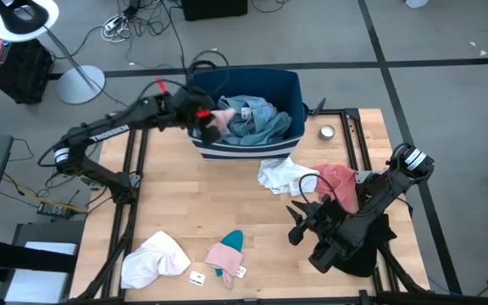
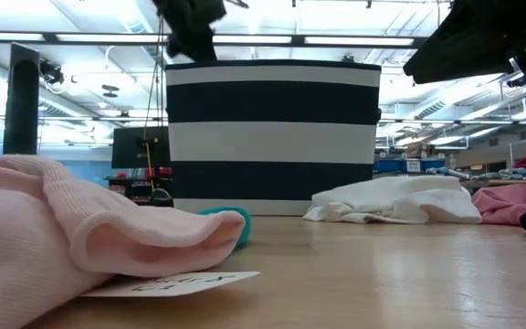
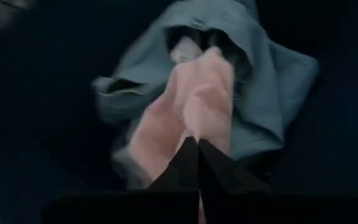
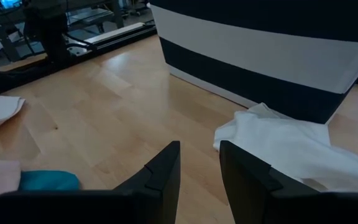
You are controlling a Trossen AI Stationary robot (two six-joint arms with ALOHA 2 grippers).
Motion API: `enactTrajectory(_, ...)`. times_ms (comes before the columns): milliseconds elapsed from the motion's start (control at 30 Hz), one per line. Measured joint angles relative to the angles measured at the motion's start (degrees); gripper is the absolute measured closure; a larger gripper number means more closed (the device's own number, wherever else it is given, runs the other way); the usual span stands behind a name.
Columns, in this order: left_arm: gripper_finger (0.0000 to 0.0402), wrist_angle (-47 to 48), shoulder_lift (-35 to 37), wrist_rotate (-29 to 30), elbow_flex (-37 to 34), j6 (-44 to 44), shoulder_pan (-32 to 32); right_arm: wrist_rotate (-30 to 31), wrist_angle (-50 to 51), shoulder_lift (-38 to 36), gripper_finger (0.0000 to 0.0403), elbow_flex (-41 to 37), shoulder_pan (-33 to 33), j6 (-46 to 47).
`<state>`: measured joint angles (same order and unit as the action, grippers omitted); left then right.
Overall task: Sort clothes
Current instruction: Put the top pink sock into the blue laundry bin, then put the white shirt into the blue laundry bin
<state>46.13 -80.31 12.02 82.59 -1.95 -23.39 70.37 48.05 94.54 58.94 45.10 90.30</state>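
With the left tool clamped on the pink garment over the bin, lift clear of the blue-grey clothes beneath; the right tool, fingers apart, waits beside the bin.

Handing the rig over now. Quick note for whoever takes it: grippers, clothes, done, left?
Left gripper: shut on the pink garment, over the bin.
Right gripper: open, empty, above bare table near the white garment.
In bin: light blue garment.
On table: white garment, salmon garment, black garment under the right arm, and near the front edge a white piece, a pink piece, a teal piece.
Left: whatever the sort still needs.
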Motion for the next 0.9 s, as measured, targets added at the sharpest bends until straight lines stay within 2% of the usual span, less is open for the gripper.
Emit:
enactTrajectory(167,0.0399,-7.7,0.1,-3.2,-9.0,-2.8,-1.6,0.0,0.0,0.0,0.0289,0.0,0.0,0.0)
enactTrajectory(400,0.0397,-15.1,0.4,-4.1,-15.6,-4.3,-2.9,0.0,0.0,0.0,0.0289,0.0,0.0,0.0)
enactTrajectory(567,0.0373,-16.1,0.2,-4.3,-15.1,-4.0,-2.9,0.0,0.0,0.0,0.0289,0.0,0.0,0.0)
enactTrajectory(767,0.0321,-14.8,0.0,-5.3,-10.5,-3.9,-2.9,0.0,0.0,0.0,0.0289,0.0,0.0,0.0)
enactTrajectory(900,0.0304,-12.0,0.0,-5.3,-7.2,-3.4,-2.8,0.0,0.0,0.0,0.0289,0.0,0.0,-0.1)
